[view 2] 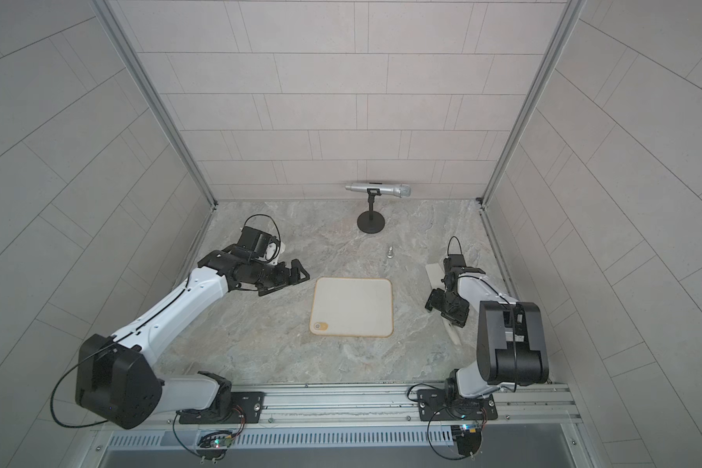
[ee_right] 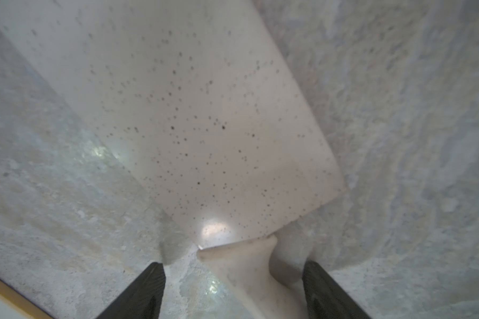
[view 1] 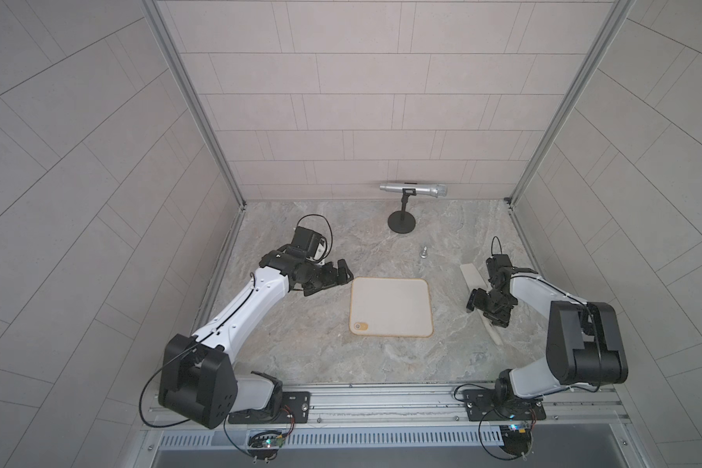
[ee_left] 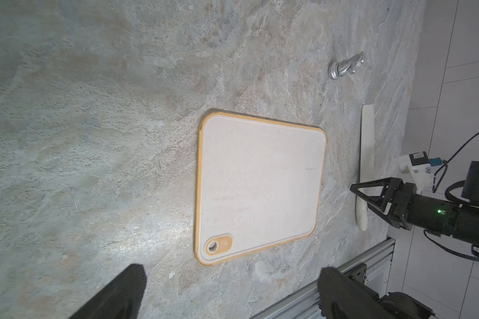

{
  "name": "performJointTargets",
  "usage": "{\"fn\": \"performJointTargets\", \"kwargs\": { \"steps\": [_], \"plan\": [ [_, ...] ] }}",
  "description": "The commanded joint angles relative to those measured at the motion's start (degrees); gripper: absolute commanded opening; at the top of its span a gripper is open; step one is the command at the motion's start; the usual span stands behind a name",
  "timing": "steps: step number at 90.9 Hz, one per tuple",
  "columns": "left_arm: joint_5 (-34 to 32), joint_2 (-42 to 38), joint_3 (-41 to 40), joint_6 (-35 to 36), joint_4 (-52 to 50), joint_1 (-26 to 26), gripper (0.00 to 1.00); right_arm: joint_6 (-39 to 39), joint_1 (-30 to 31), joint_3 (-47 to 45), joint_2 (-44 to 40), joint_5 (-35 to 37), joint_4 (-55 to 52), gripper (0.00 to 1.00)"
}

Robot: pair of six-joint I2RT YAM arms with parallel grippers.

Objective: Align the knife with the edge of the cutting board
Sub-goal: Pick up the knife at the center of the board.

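Under my right wrist, my right gripper (ee_right: 233,265) straddles the knife (ee_right: 205,124) at its handle neck, low over the table, the narrow part that I judge best to pinch; jaws part-open, gaps either side, grasping nothing; the knife lies slanted, well apart from the cutting board (view 1: 390,306), off its right edge; beyond, my left gripper (ee_left: 233,274) hangs wide open, empty.

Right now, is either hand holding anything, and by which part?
Nothing yet. The right hand straddles the knife at its handle, jaws apart; the left hand is empty.
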Motion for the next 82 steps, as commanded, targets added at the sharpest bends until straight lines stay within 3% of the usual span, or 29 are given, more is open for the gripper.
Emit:
{"fn": "performJointTargets", "kwargs": {
  "steps": [1,40,82],
  "plan": [
    [0.5,-1.8,-0.3,0.8,0.3,0.4,1.0,1.0,2.6,-1.5,0.8,-1.9,1.8,0.73],
    [0.9,-1.8,-0.4,0.9,0.5,0.5,1.0,5.2,13.9,-0.7,2.3,0.4,2.5,0.48],
    [1.3,-2.2,-0.4,0.9,0.5,0.5,1.0,7.5,17.2,-2.7,0.2,2.3,0.4,0.44]
  ]
}}
